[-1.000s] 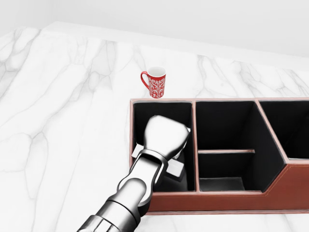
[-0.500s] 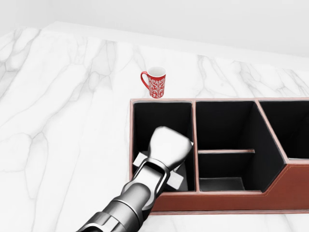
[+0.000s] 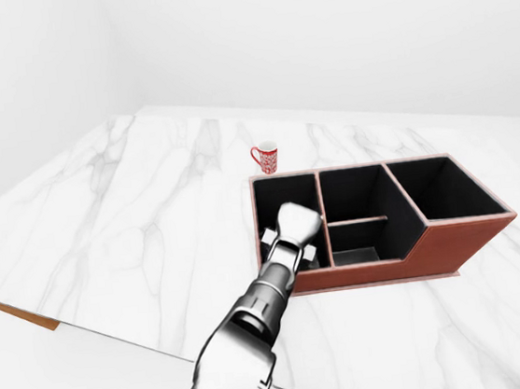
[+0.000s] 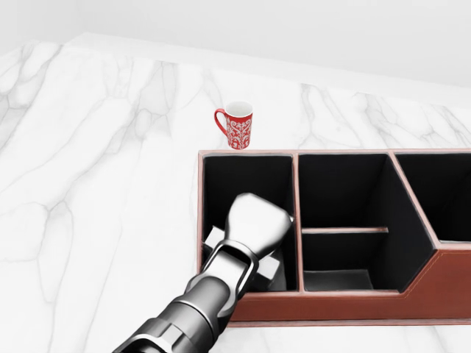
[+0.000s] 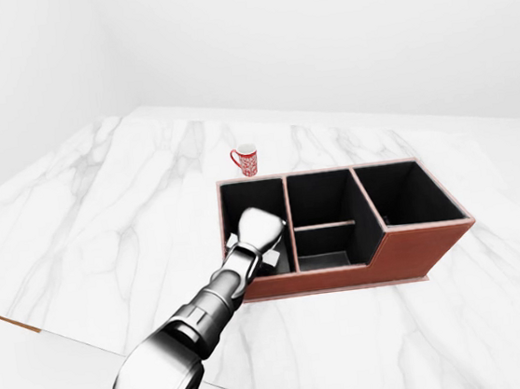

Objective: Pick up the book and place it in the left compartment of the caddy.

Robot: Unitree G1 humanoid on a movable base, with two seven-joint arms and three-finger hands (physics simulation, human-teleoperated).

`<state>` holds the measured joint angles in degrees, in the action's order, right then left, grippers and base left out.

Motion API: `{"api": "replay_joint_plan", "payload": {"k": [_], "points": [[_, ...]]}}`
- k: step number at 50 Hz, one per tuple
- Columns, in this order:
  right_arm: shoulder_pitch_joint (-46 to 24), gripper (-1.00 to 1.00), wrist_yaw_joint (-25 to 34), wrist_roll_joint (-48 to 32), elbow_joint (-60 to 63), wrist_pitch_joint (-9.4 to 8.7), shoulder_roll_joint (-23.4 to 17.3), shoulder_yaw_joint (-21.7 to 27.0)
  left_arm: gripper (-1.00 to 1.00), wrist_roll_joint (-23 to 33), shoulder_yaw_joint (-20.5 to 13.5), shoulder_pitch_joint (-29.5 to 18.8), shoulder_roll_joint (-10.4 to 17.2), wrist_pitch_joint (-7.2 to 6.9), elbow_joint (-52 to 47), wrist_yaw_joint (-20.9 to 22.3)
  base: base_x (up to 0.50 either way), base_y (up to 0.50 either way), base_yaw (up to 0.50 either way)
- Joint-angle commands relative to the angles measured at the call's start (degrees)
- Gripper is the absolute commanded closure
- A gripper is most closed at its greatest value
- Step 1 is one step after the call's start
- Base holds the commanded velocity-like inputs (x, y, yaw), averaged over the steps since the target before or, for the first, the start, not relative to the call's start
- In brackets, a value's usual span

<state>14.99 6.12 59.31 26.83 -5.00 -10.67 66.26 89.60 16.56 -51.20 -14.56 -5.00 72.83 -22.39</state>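
The brown caddy (image 4: 346, 152) with black compartments lies on the white marble table. My left hand (image 4: 254, 220) reaches down into its left compartment (image 4: 246, 176), near that compartment's lower end in the head view. The hand's pale grey fingers show as corners sticking out on both sides of the wrist, inside that compartment. The hand's back hides what is between the fingers; whether the book is gripped can't be seen. My right hand does not show in any view.
A red patterned mug (image 4: 237, 126) stands just above the caddy's left compartment in the head view. The caddy's middle compartment (image 4: 342, 191) has a divider across it. The table's edge (image 3: 20, 316) runs along the lower left of the left-eye view.
My left hand has sunk lower into the left compartment. Over the last half second it has hardly moved.
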Motion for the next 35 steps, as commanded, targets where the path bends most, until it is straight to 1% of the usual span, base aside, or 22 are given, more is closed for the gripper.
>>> {"api": "replay_joint_plan", "payload": {"k": [1, 4, 5, 10, 13, 14, 16, 17, 19, 20, 22, 24, 25, 26, 27, 28, 29, 31, 34, 35], "points": [[-0.1, -1.00, -0.2, -0.2, 0.0, 0.00, -0.1, -0.3, -1.00, -1.9, -3.3, 3.6, 2.0, 0.00, 3.0, -0.2, 0.00, 0.00, 0.00], [-0.2, -1.00, 0.2, -0.4, -0.4, 0.00, 0.0, -0.4, -1.00, -2.2, -3.4, 4.0, 2.2, 0.00, 2.7, -0.6, 0.00, 0.00, 0.00], [-0.2, -1.00, 0.2, -0.4, -0.5, 0.00, 0.0, -0.4, -1.00, -2.8, -3.6, 4.4, 2.4, 0.00, 2.0, -2.1, 0.00, 0.00, 0.00], [0.0, -1.00, 0.0, -0.2, 0.0, 0.00, 0.0, -0.2, -1.00, -4.5, -3.7, 5.4, 2.9, 0.00, -0.2, -4.4, 0.00, 0.00, 0.00], [0.1, -1.00, 0.1, -0.1, 0.2, 0.00, 0.1, -0.1, -1.00, -5.1, -3.3, 6.2, 2.9, 0.00, -4.9, -5.8, 0.00, 0.00, 0.00], [0.1, -1.00, 0.1, -0.1, 0.2, 0.00, 0.1, 0.0, -1.00, -5.2, -3.2, 6.3, 2.9, 0.00, -5.0, -5.7, 0.00, 0.00, 0.00], [0.1, -1.00, 0.0, 0.0, 0.3, 0.00, 0.1, 0.1, -1.00, -4.4, -2.1, 8.4, 3.0, 0.00, -12.2, -4.6, 0.00, 0.00, 0.00], [0.1, -1.00, 0.0, 0.0, 0.2, 0.00, 0.1, 0.1, -1.00, -4.3, -2.1, 8.8, 3.1, 0.00, -13.1, -4.2, 0.00, 0.00, 0.00], [0.1, -1.00, -0.1, -0.1, 0.5, 0.00, 0.1, 0.0, -1.00, -2.9, -1.0, 12.5, 3.4, 0.00, -22.7, -1.2, 0.00, 0.00, 0.00], [0.1, -1.00, -0.2, 0.0, 0.7, 0.00, 0.1, 0.1, -1.00, -1.8, -1.0, 13.5, 3.2, 0.00, -25.3, -0.2, 0.00, 0.00, 0.00], [0.0, -1.00, 0.1, -0.3, 0.0, 0.00, 0.0, -0.1, -1.00, -0.3, 0.2, 17.8, 3.8, 0.00, -36.4, 4.4, 0.00, 0.00, 0.00], [0.0, -1.00, 0.2, -0.3, 0.0, 0.00, 0.0, -0.1, -1.00, 1.6, 0.6, 20.3, 3.8, 0.00, -43.1, 7.4, 0.00, 0.00, 0.00], [0.0, -1.00, 0.2, -0.2, 0.0, 0.00, 0.0, -0.1, -1.00, 2.0, 0.4, 20.6, 3.7, 0.00, -43.7, 7.7, 0.00, 0.00, 0.00], [0.0, -1.00, 0.4, -0.5, -0.2, 0.00, 0.1, -0.2, -1.00, 3.1, 1.0, 22.3, 3.7, 0.00, -49.1, 10.6, 0.00, 0.00, 0.00], [0.0, -1.00, 0.4, -0.6, -0.2, 0.00, 0.1, -0.2, -1.00, 3.8, 1.1, 23.1, 3.6, 0.00, -51.2, 11.8, 0.00, 0.00, 0.00], [0.1, -1.00, 0.4, -0.5, 0.0, 0.00, 0.2, -0.2, -1.00, 5.2, 1.7, 24.5, 3.4, 0.00, -55.1, 14.2, 0.00, 0.00, 0.00], [0.1, -1.00, 0.4, -0.5, 0.0, 0.00, 0.2, -0.2, -1.00, 5.5, 1.6, 24.7, 3.3, 0.00, -55.4, 14.4, 0.00, 0.00, 0.00], [0.2, -1.00, 0.3, -0.2, 0.3, 0.00, 0.2, 0.0, -1.00, 7.0, 2.3, 26.6, 2.9, 0.00, -60.6, 17.0, 0.00, 0.00, 0.00], [0.2, -1.00, 0.3, -0.2, 0.2, 0.00, 0.1, 0.1, -1.00, 8.0, 2.6, 27.9, 2.5, 0.00, -63.5, 18.0, 0.00, 0.00, 0.00], [0.2, -1.00, 0.4, -0.4, 0.1, 0.00, 0.2, 0.0, -1.00, 8.4, 2.8, 28.5, 2.4, 0.00, -64.9, 19.0, 0.00, 0.00, 0.00]]}}
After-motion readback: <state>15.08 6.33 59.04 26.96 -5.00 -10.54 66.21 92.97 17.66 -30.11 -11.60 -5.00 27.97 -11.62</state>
